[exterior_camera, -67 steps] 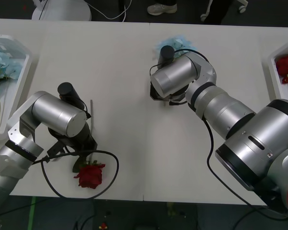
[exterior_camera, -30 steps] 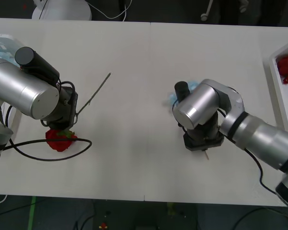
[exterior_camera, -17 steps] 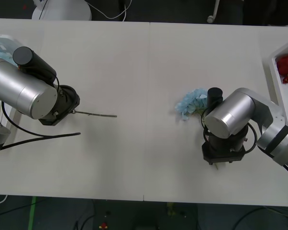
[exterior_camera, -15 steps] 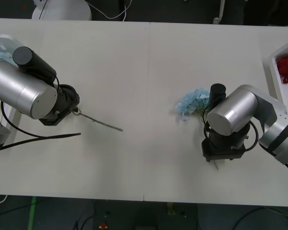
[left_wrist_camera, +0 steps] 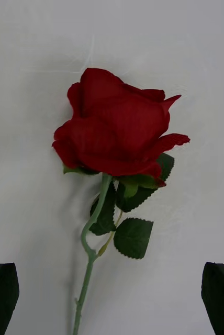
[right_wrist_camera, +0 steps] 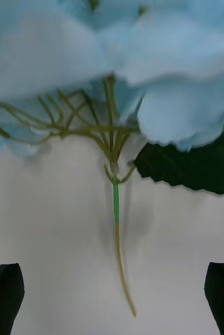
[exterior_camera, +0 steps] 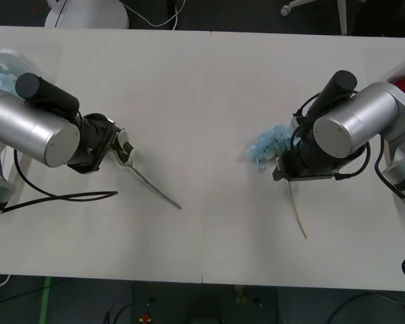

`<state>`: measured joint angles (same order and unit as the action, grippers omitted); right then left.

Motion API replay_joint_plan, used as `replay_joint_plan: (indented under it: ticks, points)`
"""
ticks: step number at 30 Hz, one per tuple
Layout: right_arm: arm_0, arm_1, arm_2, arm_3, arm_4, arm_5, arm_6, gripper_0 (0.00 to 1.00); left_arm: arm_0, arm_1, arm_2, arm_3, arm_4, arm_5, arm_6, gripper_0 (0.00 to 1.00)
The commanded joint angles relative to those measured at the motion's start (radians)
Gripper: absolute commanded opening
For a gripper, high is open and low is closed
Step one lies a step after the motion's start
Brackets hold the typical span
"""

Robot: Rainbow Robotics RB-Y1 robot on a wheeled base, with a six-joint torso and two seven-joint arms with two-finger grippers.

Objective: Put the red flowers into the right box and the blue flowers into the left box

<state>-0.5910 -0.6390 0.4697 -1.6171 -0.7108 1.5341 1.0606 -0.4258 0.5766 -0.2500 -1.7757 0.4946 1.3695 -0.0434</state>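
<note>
The left gripper (left_wrist_camera: 112, 298) hung wide open over a deep-red artificial rose (left_wrist_camera: 117, 131) lying on the white table (exterior_camera: 209, 101). The right gripper (right_wrist_camera: 112, 298), equally wide, hovered above a pale-blue hydrangea-like flower cluster (right_wrist_camera: 112, 57).

A deep red rose (left_wrist_camera: 117, 131) sits on a pale green stem with dark green, saw-edged leaves, against the plain white table (exterior_camera: 209, 101). The blue flower (right_wrist_camera: 112, 57) is a pale sky blue (its thin branching stalks are olive, with one bright green stretch lower down), beside a very dark green leaf. Both arms are brushed silver with black joints and cables, and the fingertips (left_wrist_camera: 2, 293) are black.
</note>
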Motion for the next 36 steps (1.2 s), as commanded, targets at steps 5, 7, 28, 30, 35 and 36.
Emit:
replay_joint_plan:
  ticks: [5,7,28,30,35,36]
  points:
    - [0.007,0.064,-0.009,0.12,0.067,-0.144,0.009,1.0,-0.033,0.022,-0.049,0.174,-0.031,-0.129,-0.316,1.0]
    - [0.007,0.067,-0.009,0.126,0.074,-0.144,0.01,1.0,-0.039,0.022,-0.049,0.197,-0.036,-0.127,-0.355,1.0]
    - [0.007,0.119,0.02,0.198,0.131,-0.189,0.024,1.0,-0.07,-0.029,-0.114,0.343,-0.037,-0.254,-0.46,1.0]
    - [0.007,0.122,0.027,0.218,0.131,-0.21,0.024,1.0,-0.09,-0.031,-0.114,0.329,-0.034,-0.216,-0.457,1.0]
    - [0.008,0.125,0.043,0.233,0.139,-0.233,0.027,1.0,-0.123,-0.032,-0.114,0.308,-0.03,-0.155,-0.463,1.0]
    - [0.008,0.125,0.047,0.235,0.142,-0.232,0.027,1.0,-0.123,-0.034,-0.114,0.308,-0.03,-0.158,-0.464,1.0]
